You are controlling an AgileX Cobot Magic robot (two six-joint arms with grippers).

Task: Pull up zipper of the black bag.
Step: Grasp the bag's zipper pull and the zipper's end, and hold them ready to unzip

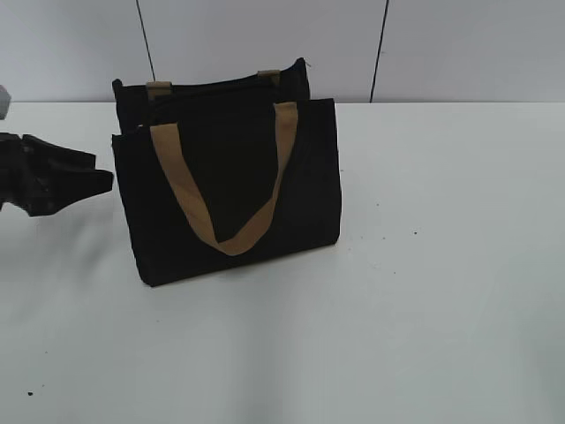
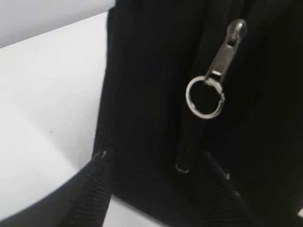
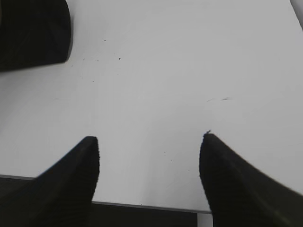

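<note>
The black bag [image 1: 229,190] stands upright on the white table, its tan handles hanging over the front. My left gripper [image 1: 97,179] is at the bag's left end, open, with nothing between its fingers. In the left wrist view the bag's end panel [image 2: 151,85] fills the middle and right of the frame. The zipper [image 2: 189,142] runs down it, with a silvery pull tab and ring [image 2: 208,94] hanging just beyond my open fingers [image 2: 154,158]. My right gripper [image 3: 149,142] is open and empty over bare table; it is out of the exterior view.
The white table [image 1: 441,265] stretches to the right and front of the bag. A grey wall with dark seams stands behind. A corner of the bag [image 3: 33,33] shows at the top left of the right wrist view, and the table's front edge [image 3: 142,207] lies below the fingers.
</note>
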